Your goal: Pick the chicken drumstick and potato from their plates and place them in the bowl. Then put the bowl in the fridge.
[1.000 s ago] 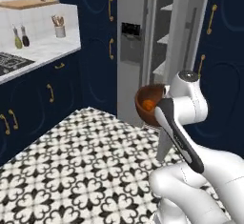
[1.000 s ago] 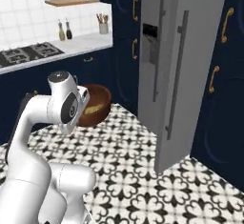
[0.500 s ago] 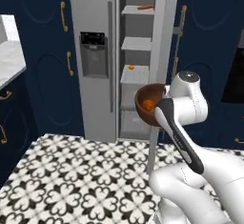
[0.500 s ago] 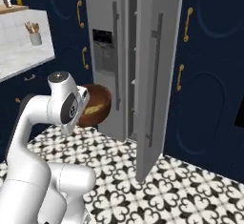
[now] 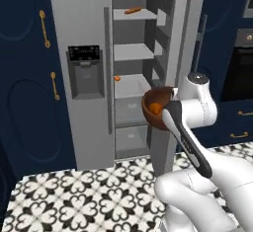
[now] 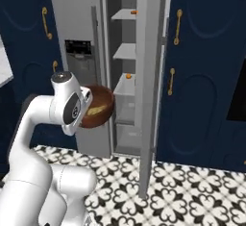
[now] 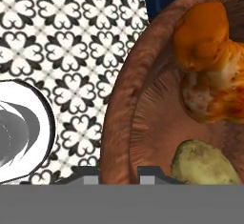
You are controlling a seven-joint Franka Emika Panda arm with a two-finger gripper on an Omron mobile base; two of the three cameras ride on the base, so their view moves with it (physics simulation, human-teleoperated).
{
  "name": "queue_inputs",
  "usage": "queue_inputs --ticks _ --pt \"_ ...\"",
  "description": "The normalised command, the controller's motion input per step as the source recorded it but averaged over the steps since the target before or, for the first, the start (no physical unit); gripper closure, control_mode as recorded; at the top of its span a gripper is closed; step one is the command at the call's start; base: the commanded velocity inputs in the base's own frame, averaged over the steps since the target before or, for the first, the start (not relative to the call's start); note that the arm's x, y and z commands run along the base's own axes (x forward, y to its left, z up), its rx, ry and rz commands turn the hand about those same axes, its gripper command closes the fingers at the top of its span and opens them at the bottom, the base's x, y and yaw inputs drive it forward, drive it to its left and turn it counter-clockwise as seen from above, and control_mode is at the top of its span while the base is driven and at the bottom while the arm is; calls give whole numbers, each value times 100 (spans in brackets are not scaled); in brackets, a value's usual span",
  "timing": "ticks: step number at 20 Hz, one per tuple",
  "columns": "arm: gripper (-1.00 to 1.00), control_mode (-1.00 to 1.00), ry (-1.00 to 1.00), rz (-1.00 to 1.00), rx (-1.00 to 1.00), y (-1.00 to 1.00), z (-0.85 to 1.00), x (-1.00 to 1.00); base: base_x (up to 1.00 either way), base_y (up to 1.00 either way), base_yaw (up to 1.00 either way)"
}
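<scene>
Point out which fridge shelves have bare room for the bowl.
The fridge stands open. Its middle shelf looks bare. The top shelf bears a small orange item toward its right, and the lower shelf another at its left edge. The gripper grips the bowl by its rim.

No readable text, label, brand or number shows on anything.

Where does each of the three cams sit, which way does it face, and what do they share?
Left base view: behind the arm's left, facing the open fridge; the white arm rises lower right, carrying the bowl.
Right base view: behind the arm's right, same fridge, door edge-on; arm at lower left.
Hand view: on the hand, looking down along the pincer, shut on the bowl's rim, floor below.
Shared: all show the bowl; the hand view shows the chicken drumstick and potato inside.
</scene>
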Motion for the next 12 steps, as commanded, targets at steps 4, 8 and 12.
queue_inputs --ticks 4,8,12 --pt "100 100 0 0 0 0 0 0 52 100 -49" --pt "100 100 0 0 0 0 0 0 63 94 -49" --pt "100 100 0 0 0 0 0 0 94 51 -34"
